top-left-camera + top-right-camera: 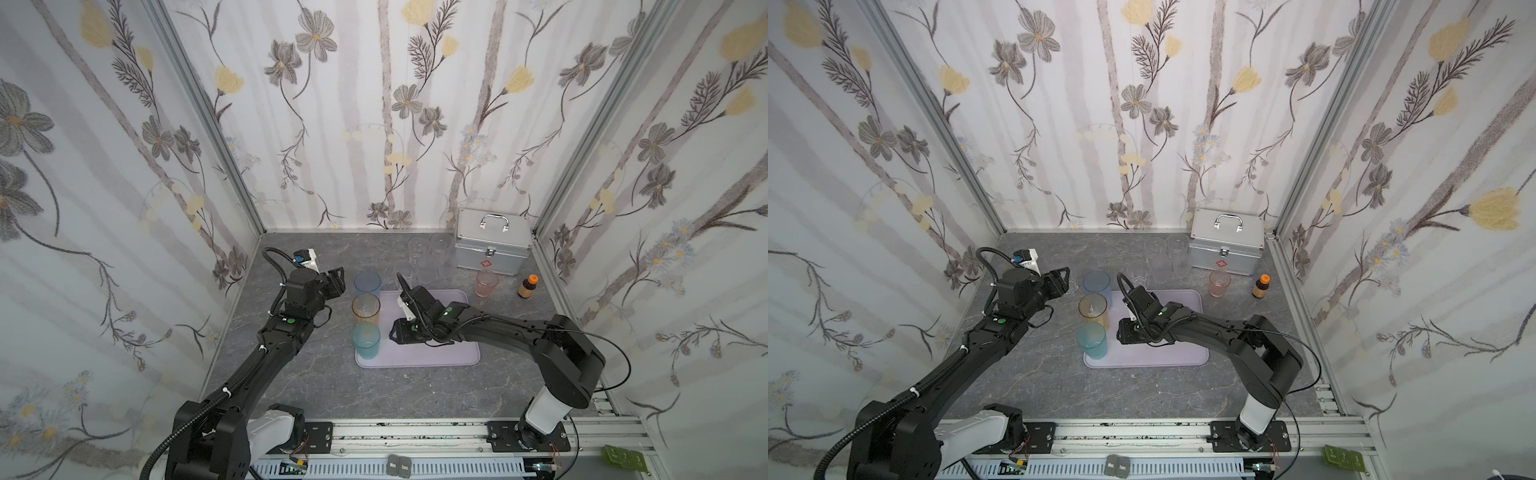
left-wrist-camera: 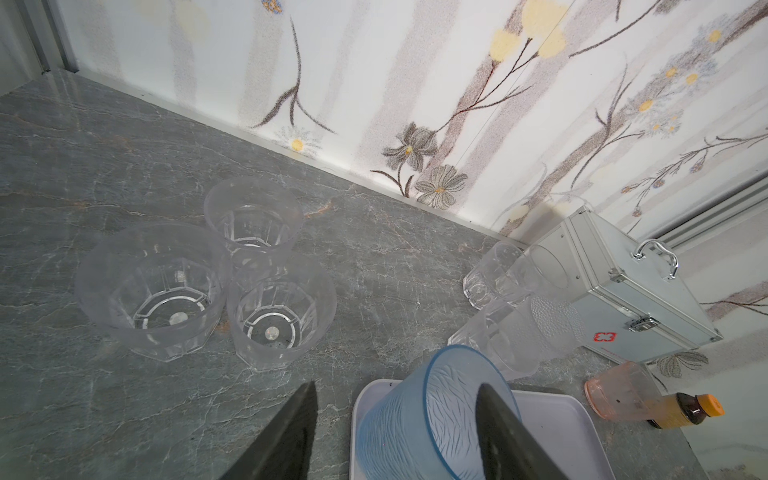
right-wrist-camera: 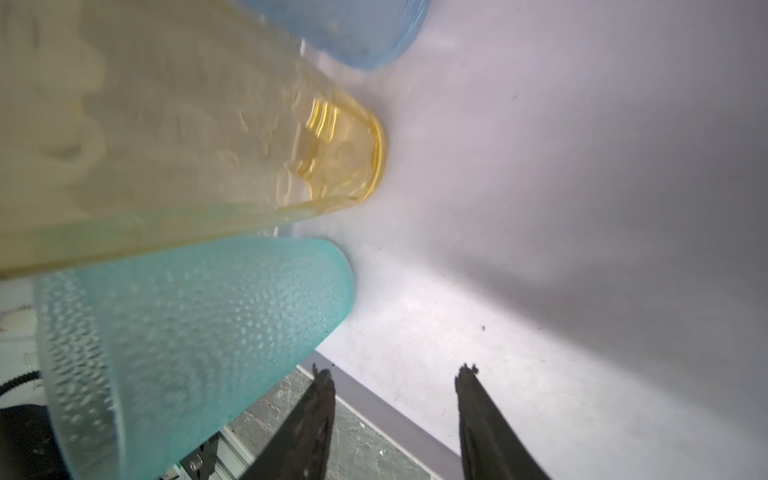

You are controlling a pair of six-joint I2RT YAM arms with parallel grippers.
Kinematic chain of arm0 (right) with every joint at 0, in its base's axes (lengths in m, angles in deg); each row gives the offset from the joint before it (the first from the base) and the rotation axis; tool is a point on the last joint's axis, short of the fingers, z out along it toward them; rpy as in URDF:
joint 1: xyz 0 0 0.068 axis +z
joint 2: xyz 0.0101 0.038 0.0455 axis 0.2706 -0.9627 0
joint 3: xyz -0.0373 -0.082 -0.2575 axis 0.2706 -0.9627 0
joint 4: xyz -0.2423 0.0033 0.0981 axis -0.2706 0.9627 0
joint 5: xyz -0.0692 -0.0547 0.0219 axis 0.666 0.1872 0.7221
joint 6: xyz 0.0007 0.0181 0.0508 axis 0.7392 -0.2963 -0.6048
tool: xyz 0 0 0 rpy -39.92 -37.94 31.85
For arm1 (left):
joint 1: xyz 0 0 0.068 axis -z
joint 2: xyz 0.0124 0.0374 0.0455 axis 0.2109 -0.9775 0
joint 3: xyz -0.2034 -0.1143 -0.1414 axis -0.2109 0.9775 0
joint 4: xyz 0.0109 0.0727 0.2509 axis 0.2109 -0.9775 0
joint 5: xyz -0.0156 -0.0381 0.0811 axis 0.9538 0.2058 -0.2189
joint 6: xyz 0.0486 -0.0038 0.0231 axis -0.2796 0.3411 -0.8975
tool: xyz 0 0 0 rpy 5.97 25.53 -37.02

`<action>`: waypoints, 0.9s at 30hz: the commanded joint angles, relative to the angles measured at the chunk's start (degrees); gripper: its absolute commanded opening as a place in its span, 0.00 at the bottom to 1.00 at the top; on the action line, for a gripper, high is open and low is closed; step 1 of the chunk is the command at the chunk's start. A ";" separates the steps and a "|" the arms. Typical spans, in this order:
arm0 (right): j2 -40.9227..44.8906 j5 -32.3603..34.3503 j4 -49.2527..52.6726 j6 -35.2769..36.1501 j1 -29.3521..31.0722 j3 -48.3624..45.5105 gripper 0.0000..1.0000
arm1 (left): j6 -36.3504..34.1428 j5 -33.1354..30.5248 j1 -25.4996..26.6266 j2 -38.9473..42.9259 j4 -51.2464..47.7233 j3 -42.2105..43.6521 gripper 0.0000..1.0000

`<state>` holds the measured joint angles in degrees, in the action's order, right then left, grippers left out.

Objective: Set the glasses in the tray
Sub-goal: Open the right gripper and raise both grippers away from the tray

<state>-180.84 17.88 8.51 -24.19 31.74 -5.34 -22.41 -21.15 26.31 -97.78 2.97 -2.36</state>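
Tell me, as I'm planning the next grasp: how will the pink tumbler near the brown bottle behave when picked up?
The pink tumbler looks translucent and empty, so probably light. Its smooth-looking wall may be slippery. Standing upright and short, it likely resists tipping, though a sideways push could slide it into the brown bottle.

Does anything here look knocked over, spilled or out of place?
Nothing is spilled or toppled. The blue glass, amber glass and teal glass stand upright along the tray's left edge. Only the brown bottle and silver case near the pink glass are not glassware.
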 commanded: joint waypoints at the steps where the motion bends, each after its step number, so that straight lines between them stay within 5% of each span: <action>1: 4.03 4.93 -0.16 1.16 -4.17 -1.45 0.48 | 1.26 -2.44 -0.07 0.13 0.96 -1.01 0.67; 7: 13.15 11.12 -0.02 1.17 -12.13 -5.40 0.48 | -0.90 -4.25 1.92 -0.98 -2.15 -4.20 0.68; 16: 15.66 13.55 0.16 1.28 -16.47 -6.53 0.48 | -9.40 -12.95 14.28 -8.14 -7.86 -16.39 0.69; 27: 17.15 14.02 -0.08 3.06 -19.86 -9.40 0.48 | -9.11 -10.82 29.45 -22.42 -9.63 -26.68 0.69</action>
<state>-164.05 30.95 9.03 -22.38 12.74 -14.76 -31.42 -32.23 54.28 -118.21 -5.82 -27.54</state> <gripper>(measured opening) 0.485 0.694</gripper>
